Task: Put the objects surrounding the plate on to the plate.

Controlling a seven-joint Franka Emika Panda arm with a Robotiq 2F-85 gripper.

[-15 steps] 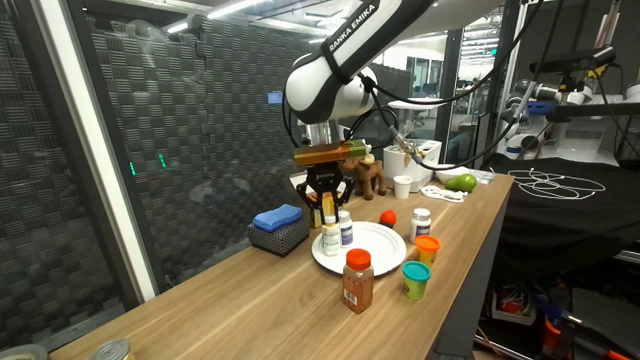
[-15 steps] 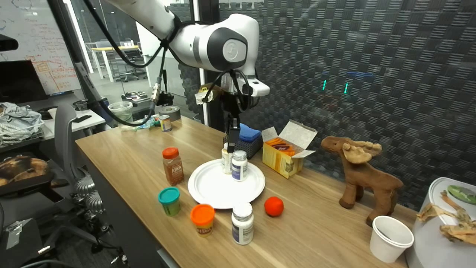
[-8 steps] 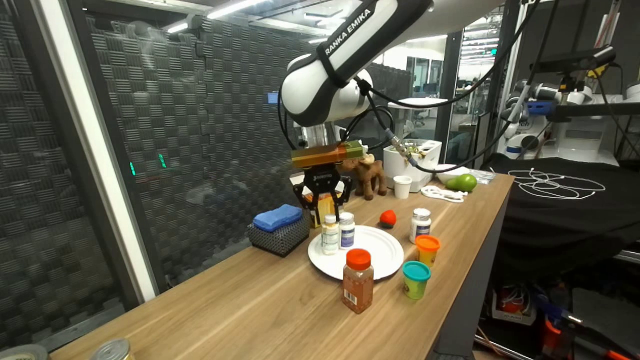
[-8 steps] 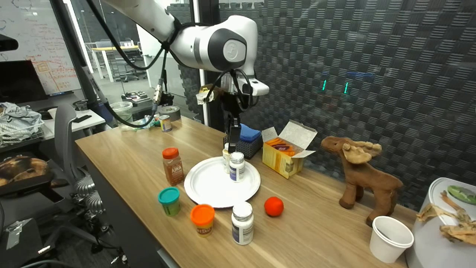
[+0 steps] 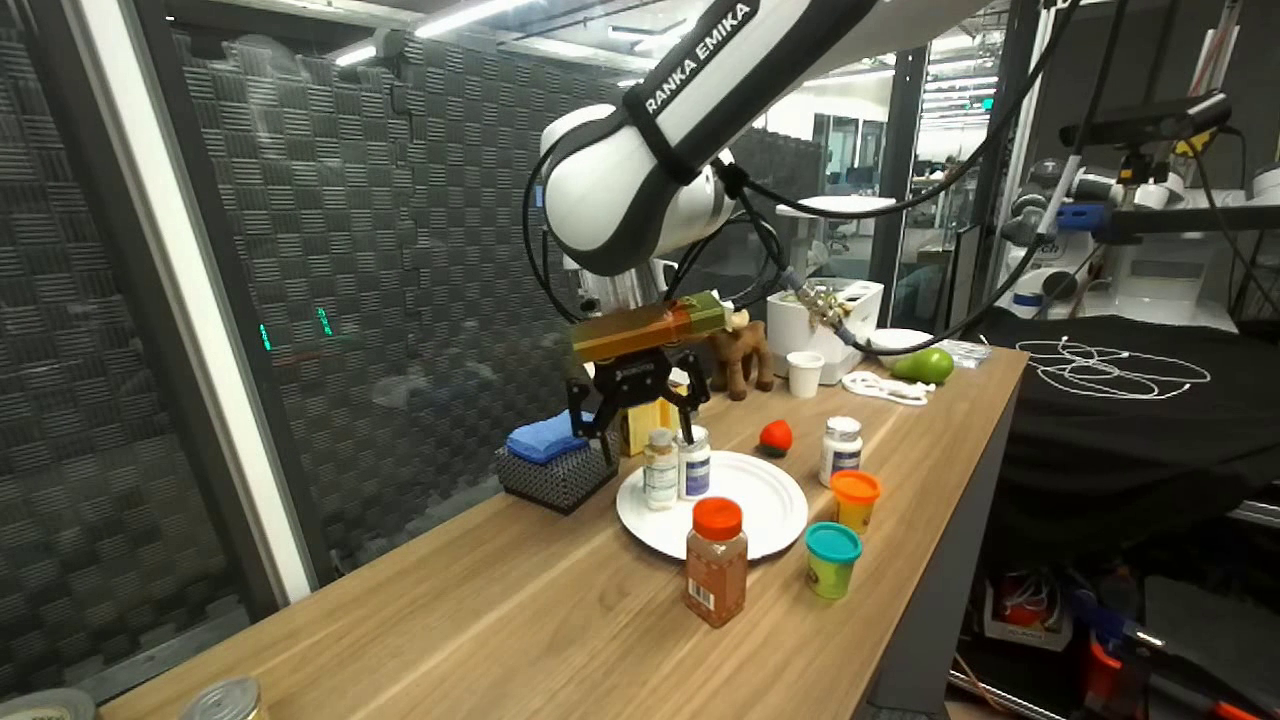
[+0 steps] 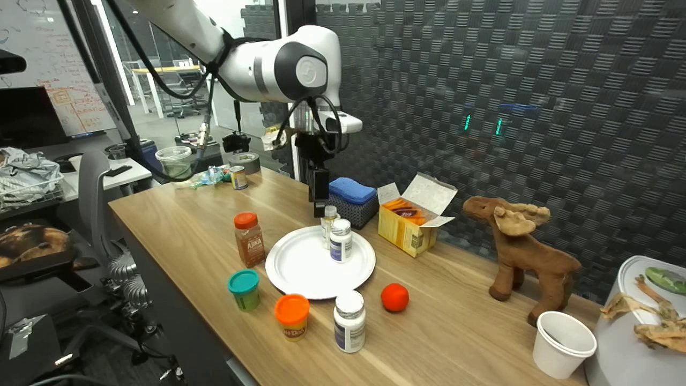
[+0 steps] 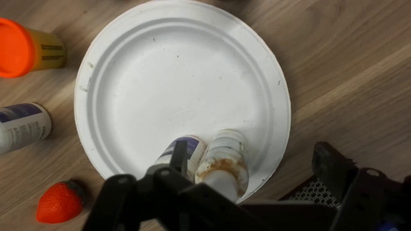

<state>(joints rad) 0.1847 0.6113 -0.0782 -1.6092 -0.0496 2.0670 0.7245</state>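
Black fingers (image 7: 180, 157) wide apart, gripping nothing, tips down at roughly cap height. In the wrist view the white-capped cloudy bottle (image 7: 229, 150), brown-stained at the shoulder, sits between them; the finger closer to it overlaps the purple-labelled white plastic pill bottle (image 6: 341, 246). Finger contact: can't tell. Far finger is near the black lattice-patterned box (image 7: 316, 192), soft blue cloth (image 5: 545, 437) on top.

Both bottles upright, long axes vertical, side by side toward one edge of the round white plate (image 7: 179, 77), matte with a stepped rim. Reads as a finished placing; next move is likely the fingers backing out. Straight up looks safest; a sideways sweep could tip a bottle.

Two on; five seem left, off the plate on the brown wood-grain desk (image 5: 470, 620). Leftward in the wrist view: dimpled red strawberry (image 7: 59, 203) with a dark green end, tapered, may roll when pinched; second white pill bottle (image 6: 349, 324), smooth cylinder; orange-lidded yellow tub (image 6: 293, 316). In both exterior views, further round the rim: teal-lidded green tub (image 6: 245, 289) and squarish red-brown spice jar (image 6: 250, 241), orange-red lid. Containers all upright, rigid-looking; tubs taper below their lids, so a low grip could slip.
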